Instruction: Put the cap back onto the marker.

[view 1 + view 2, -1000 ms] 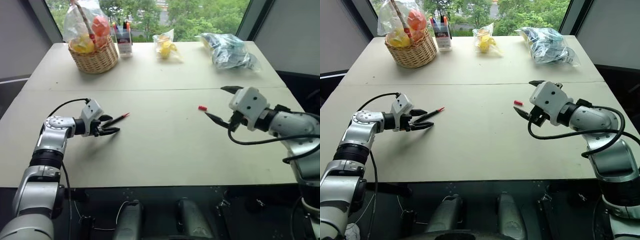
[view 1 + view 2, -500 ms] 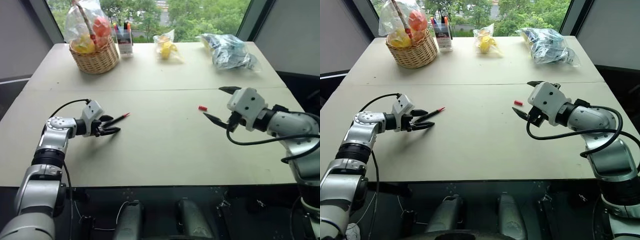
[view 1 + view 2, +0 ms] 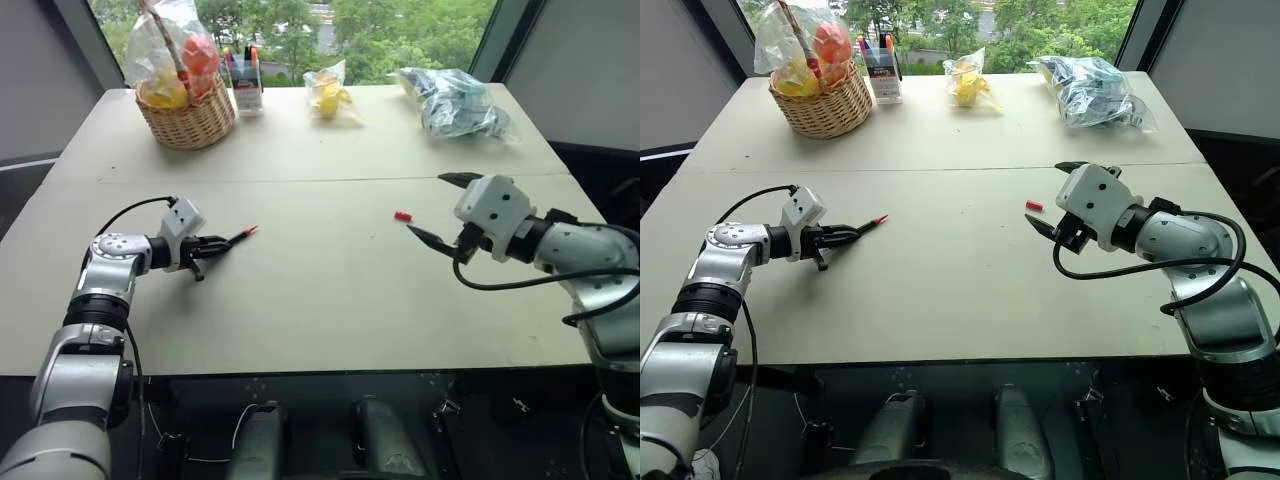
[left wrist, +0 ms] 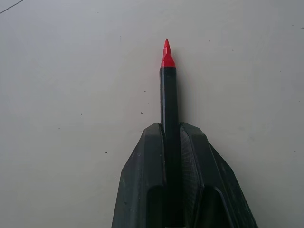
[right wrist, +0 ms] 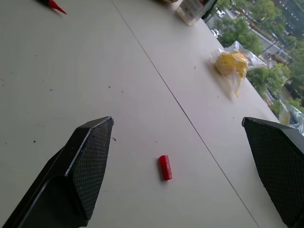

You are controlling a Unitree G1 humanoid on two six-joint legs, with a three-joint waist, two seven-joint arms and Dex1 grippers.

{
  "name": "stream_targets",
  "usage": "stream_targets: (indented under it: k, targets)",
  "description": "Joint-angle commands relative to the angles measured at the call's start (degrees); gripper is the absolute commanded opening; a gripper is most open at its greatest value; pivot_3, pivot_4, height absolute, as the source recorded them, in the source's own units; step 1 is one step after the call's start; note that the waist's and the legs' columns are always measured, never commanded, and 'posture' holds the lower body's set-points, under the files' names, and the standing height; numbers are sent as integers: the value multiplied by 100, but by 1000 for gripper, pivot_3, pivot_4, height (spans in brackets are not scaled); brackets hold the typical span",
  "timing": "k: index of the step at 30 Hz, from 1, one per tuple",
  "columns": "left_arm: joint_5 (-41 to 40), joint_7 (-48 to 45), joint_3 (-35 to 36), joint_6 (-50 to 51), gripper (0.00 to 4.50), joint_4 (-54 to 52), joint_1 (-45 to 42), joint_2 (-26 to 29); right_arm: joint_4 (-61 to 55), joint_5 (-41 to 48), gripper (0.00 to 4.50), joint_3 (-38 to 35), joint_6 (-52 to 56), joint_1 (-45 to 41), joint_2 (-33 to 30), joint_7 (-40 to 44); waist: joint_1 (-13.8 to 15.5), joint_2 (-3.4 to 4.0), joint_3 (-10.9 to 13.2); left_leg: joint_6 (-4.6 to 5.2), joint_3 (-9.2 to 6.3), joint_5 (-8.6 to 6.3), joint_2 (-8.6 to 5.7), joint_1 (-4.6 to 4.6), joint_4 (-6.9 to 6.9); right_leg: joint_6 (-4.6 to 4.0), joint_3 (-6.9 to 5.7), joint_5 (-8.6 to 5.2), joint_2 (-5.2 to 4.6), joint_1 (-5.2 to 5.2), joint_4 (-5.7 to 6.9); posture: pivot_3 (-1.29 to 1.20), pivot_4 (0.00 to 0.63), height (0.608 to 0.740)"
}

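The left gripper (image 4: 171, 142) is clamped on the rear barrel of the slim black plastic marker (image 4: 168, 102), its red tip pointing out low over the pale tabletop (image 3: 320, 290); light, stiff and smooth, it could swivel, so a mid-barrel hold looks safest. The tiny red plastic cap (image 5: 164, 167) lies loose on the tabletop before the wide-open right gripper (image 5: 185, 166); it looks featherlight, prone to roll, and best pinched across its sides.

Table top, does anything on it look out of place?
Only the small red plastic cap: it lies loose on the beige table, off its slim black marker, whose red tip is bare in the shut left gripper.
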Motion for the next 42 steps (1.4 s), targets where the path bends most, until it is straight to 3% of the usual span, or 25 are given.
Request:
stream_targets:
  k: [1,8,17,25,34,42]
  targets:
    - [227,-59,-199,30,32,182,107,39,-120,-2,4500,-186,-60,-63,-12,-68,-1,0,0,0,0,0,0,0,0,0,0,0,0,0,0,0,150,740]
    - [1,-66,37,-593,32,-435,268,29,78,98,4500,-213,-127,-31,188,-159,-3,-1,0,0,0,0,1,-1,0,0,1,0,0,0,-1,0,150,740]
    - [-798,8,414,430,32,-2786,1217,102,1515,306,4500,-153,-738,-245,583,59,-9,-6,4,0,4,0,1,-17,0,0,2,1,-7,-12,-8,0,150,740]
    - [-1340,163,470,1642,32,-4567,1951,239,3948,129,4500,323,-1771,-1185,938,794,-36,-3,7,0,7,0,3,-12,-1,0,5,1,-2,-13,-6,0,150,740]
    - [-1426,500,543,1883,32,-5319,2459,326,7052,-334,4500,645,-2980,-2840,1453,1190,-41,1,9,0,10,0,4,-12,-7,-2,8,1,-1,-17,-7,0,150,740]
    - [-1447,798,624,1884,32,-5640,2793,342,8714,-727,4500,684,-3558,-3557,1599,1112,-41,2,10,0,12,0,2,-14,-9,-2,9,1,-6,-17,-10,0,150,740]
